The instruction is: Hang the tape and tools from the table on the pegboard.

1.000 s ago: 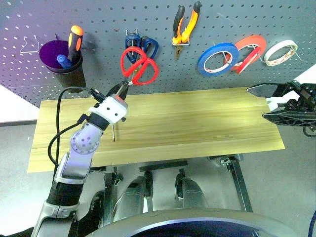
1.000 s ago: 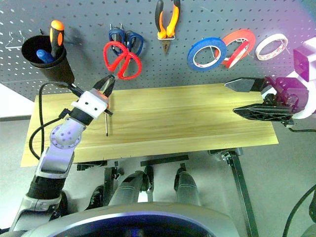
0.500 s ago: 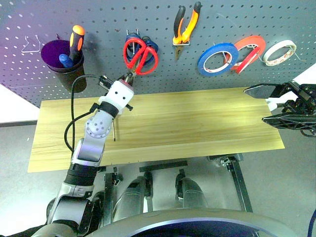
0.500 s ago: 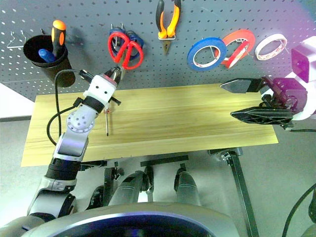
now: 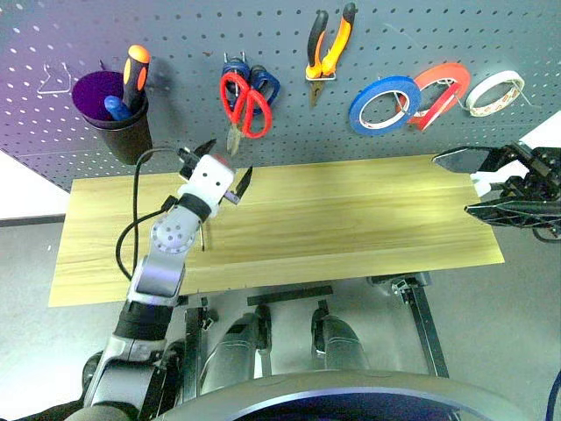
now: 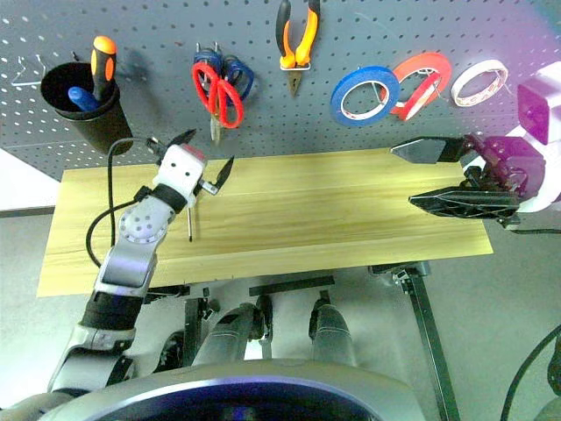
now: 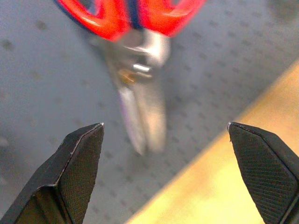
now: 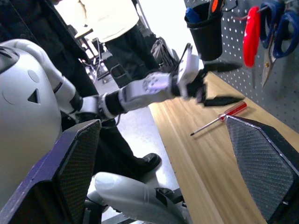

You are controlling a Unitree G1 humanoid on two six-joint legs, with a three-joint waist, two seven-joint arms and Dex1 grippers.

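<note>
Scissors up, screwdriver down

Scissors with red handles hang on the pegboard, blades down, in front of the blue scissors. From the head views, the left gripper sits just under them with its two black fingers spread wide and nothing in it. The pliers and the red tape hang there too, with the blue roll and white roll beside the tape. The small screwdriver lies on the table by the left arm. The right gripper waits wide open over the table's right end.

The left wrist view shows the scissor blades between its open fingers, not touching.

The right wrist view shows the screwdriver flat on the wood and a person standing behind.
</note>
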